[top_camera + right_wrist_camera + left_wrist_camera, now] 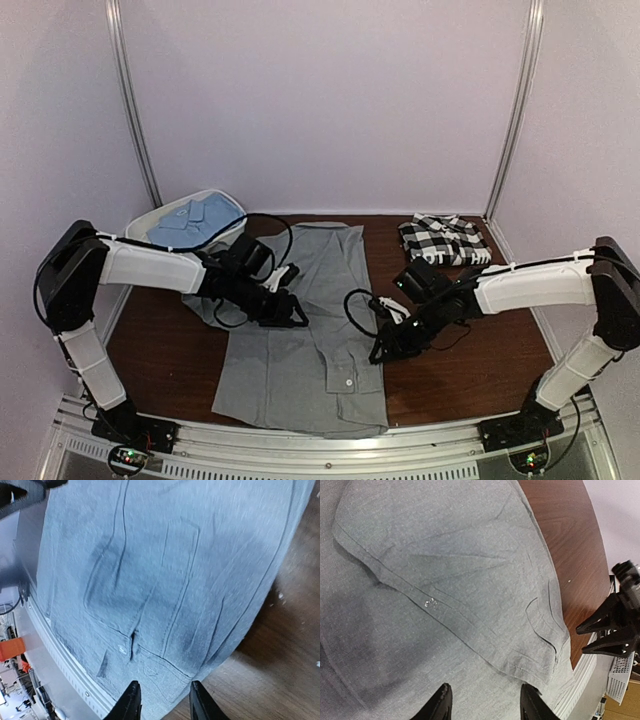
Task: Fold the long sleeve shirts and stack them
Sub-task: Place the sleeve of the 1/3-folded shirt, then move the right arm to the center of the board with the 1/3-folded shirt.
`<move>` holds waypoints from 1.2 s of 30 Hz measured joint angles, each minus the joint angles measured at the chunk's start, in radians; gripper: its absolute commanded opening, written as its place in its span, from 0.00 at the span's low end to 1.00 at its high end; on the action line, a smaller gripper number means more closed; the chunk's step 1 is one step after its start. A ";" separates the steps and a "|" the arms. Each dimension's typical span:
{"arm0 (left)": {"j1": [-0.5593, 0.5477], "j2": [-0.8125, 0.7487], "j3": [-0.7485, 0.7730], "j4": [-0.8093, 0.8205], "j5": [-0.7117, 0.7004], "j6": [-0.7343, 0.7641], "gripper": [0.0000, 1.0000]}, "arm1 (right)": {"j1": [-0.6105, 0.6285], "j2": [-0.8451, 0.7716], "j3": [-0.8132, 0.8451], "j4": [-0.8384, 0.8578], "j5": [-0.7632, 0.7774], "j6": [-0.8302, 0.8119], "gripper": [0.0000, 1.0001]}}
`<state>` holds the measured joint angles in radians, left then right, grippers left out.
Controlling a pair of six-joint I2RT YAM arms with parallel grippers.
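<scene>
A plain grey long sleeve shirt (300, 370) lies spread in the middle of the brown table (470, 360), with a sleeve folded across its body (460, 555). My left gripper (292, 312) hovers over the shirt's left half. Its jaws (485, 702) are open with only flat cloth below. My right gripper (384, 350) is at the shirt's right edge and is also open (162, 700), just above the buttoned cuff (122, 649), holding nothing. A black-and-white checked shirt (445, 240) lies folded at the back right. A light blue shirt (195, 222) rests in the tub at the back left.
The white plastic tub (150, 215) stands at the back left corner. A metal rail (300, 445) runs along the near table edge, just past the grey shirt's hem. Bare wood (280, 670) shows to the right of the shirt. White walls enclose the table.
</scene>
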<state>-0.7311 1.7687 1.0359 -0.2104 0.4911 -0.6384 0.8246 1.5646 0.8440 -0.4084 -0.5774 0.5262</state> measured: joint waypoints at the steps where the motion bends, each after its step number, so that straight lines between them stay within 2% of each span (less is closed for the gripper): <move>1: 0.000 0.000 0.000 0.000 -0.002 0.000 0.47 | 0.001 -0.012 0.021 -0.017 0.029 -0.001 0.34; 7: 0.000 -0.001 0.020 -0.005 -0.030 -0.002 0.47 | 0.047 -0.026 0.143 -0.023 0.171 0.006 0.28; 12: 0.005 -0.001 0.062 -0.009 -0.050 -0.003 0.46 | 0.134 0.087 0.215 0.024 0.236 0.027 0.27; 23: 0.025 -0.002 0.071 -0.026 -0.077 -0.009 0.46 | 0.269 0.301 0.295 0.019 0.394 0.046 0.40; 36: 0.037 -0.001 0.072 -0.027 -0.076 -0.008 0.46 | 0.297 0.287 0.350 -0.086 0.511 0.038 0.51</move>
<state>-0.6937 1.7676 1.1080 -0.2375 0.4149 -0.6468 1.1217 1.8515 1.1942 -0.4942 -0.0662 0.5644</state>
